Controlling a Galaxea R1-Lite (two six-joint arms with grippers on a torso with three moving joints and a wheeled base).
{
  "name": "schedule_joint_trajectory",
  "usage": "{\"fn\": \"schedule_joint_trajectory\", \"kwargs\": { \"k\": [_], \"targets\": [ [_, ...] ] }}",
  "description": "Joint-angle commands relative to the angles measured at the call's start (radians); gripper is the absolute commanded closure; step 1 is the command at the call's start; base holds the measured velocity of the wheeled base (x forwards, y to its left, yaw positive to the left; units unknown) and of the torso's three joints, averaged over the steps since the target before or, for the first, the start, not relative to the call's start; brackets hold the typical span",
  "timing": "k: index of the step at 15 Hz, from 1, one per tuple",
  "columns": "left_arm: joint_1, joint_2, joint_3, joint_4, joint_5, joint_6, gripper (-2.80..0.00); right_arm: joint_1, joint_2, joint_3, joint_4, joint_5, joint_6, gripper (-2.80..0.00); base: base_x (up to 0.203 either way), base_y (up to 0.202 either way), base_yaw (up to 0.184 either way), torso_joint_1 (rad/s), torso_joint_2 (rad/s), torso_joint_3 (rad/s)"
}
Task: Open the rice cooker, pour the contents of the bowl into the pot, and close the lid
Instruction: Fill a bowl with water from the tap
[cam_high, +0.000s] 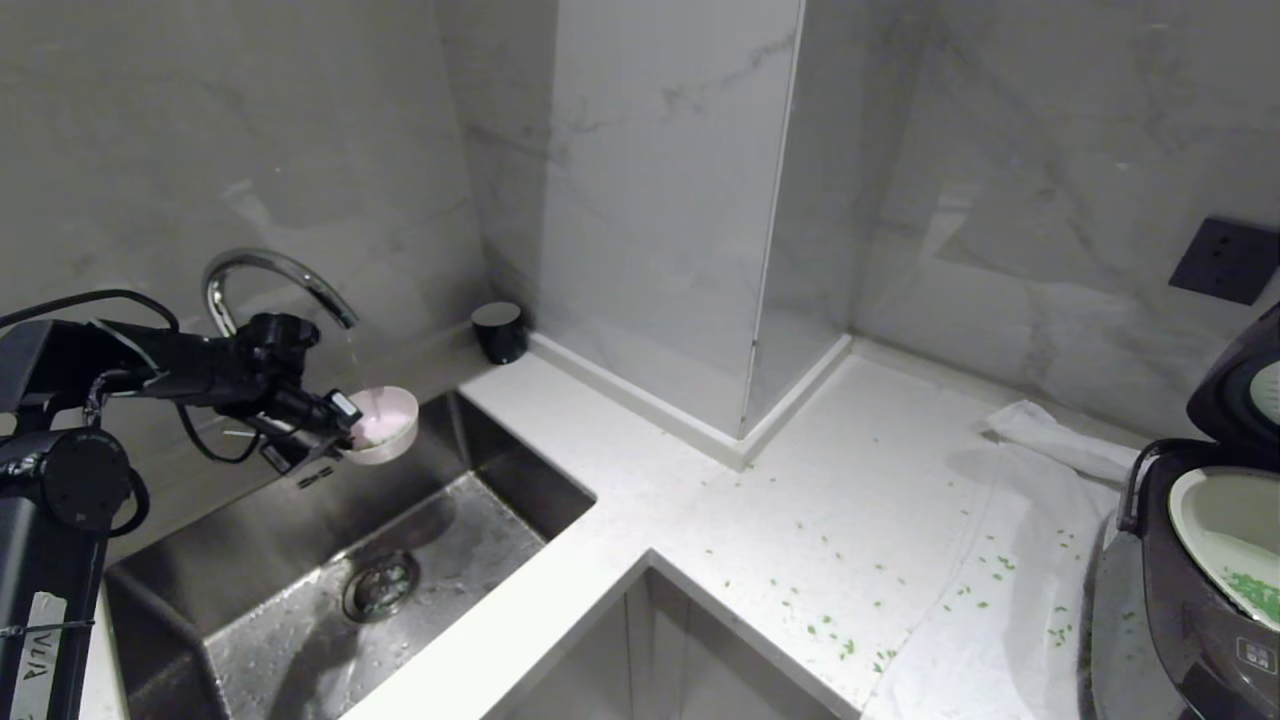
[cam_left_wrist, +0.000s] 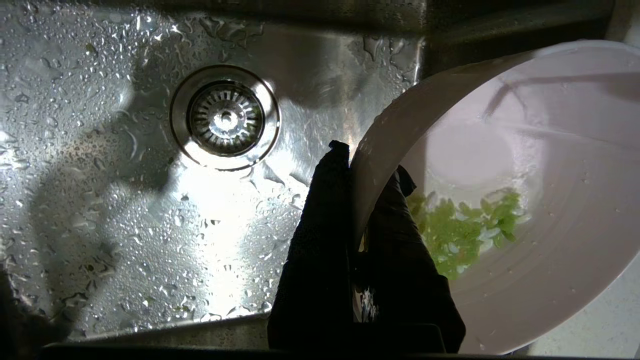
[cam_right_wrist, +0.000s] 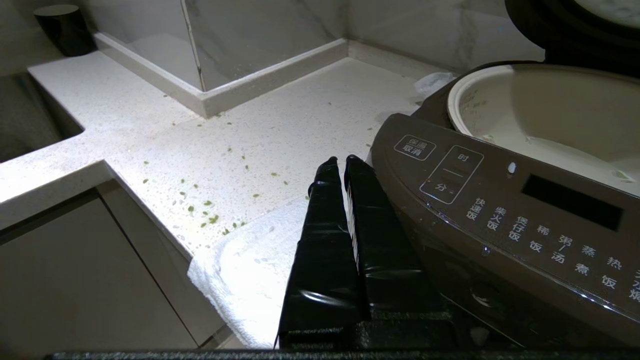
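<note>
My left gripper (cam_high: 345, 425) is shut on the rim of the pale pink bowl (cam_high: 385, 420), holding it over the sink under the faucet (cam_high: 270, 270). In the left wrist view one finger of the left gripper (cam_left_wrist: 370, 162) is outside the bowl (cam_left_wrist: 550, 250) wall and one inside. Green chopped contents (cam_left_wrist: 465, 225) lie wet in the bowl. The rice cooker (cam_high: 1200, 620) stands at the far right with its lid (cam_high: 1235, 385) up. Its pot (cam_high: 1215, 520) holds some green bits. My right gripper (cam_right_wrist: 341, 161) is shut and empty beside the rice cooker (cam_right_wrist: 500, 210) front panel.
The steel sink (cam_high: 260, 640) is wet, with a round drain (cam_high: 380, 585). A white towel (cam_high: 1000, 560) lies under the cooker. Green bits (cam_high: 830, 630) are scattered on the white counter. A black cup (cam_high: 498, 330) stands in the corner. A wall socket (cam_high: 1225, 260) is above the cooker.
</note>
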Motion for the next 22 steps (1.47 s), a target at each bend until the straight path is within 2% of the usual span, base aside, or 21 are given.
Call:
{"fn": "schedule_joint_trajectory", "kwargs": {
  "k": [1,12,18,22],
  "targets": [
    [-0.001,0.000,0.000,0.003,0.000,-0.005,0.00,0.000,0.001,0.002,0.000,0.000,-0.001,0.00,0.000,0.000,0.000,0.000,0.00,0.000],
    [0.006,0.001,0.000,0.003,0.009,-0.013,0.00,0.000,0.001,0.002,0.000,0.000,-0.001,0.00,0.000,0.000,0.000,0.000,0.00,0.000],
    [-0.005,-0.010,0.008,0.038,0.001,-0.001,0.00,0.000,-0.001,0.002,0.000,0.000,-0.001,0.00,0.000,0.000,0.000,0.000,0.00,0.000],
    [-0.013,0.004,0.007,0.003,0.030,-0.009,0.00,0.000,0.000,0.002,0.000,0.000,-0.001,0.00,0.000,0.000,0.000,0.000,0.00,0.000]
  ]
}}
